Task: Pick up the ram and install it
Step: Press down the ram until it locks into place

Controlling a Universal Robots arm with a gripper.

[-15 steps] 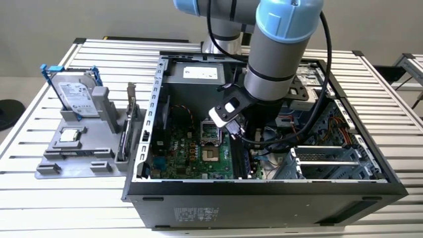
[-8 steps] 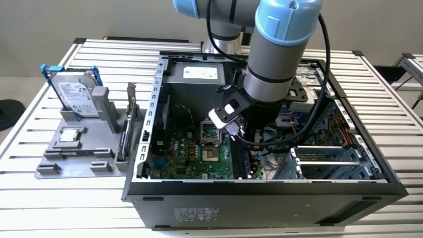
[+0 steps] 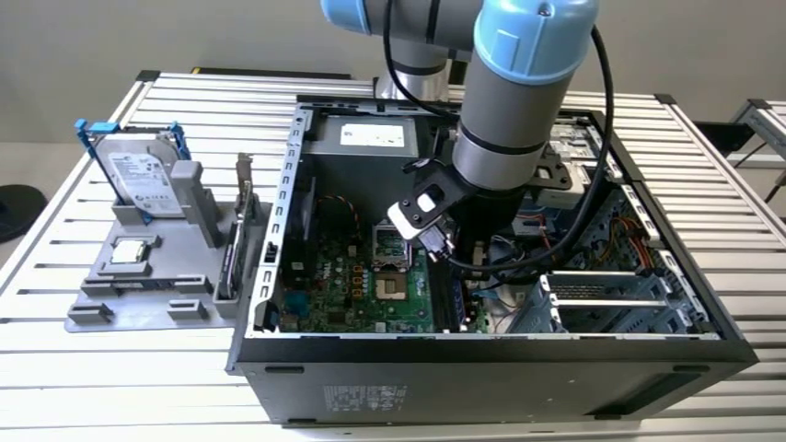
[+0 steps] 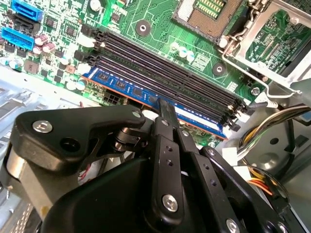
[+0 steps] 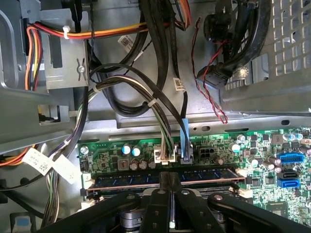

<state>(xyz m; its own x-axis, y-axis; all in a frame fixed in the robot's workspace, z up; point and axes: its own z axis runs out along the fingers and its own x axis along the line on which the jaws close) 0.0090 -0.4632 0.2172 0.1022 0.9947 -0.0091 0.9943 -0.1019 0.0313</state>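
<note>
Two fingers (image 4: 164, 114) pressed together | gripper (image 5: 170, 180) tips on ram (image 4: 126, 87) top edge | ram in motherboard (image 4: 160, 19) slot

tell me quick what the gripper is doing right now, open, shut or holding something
Gripper: shut on the ram, fingers pinching its top edge as it sits along the motherboard memory slots.

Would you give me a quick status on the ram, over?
Gripper shut on ram. Ram upright in outermost board slot, beside empty slots. Cables clear of it.
</note>
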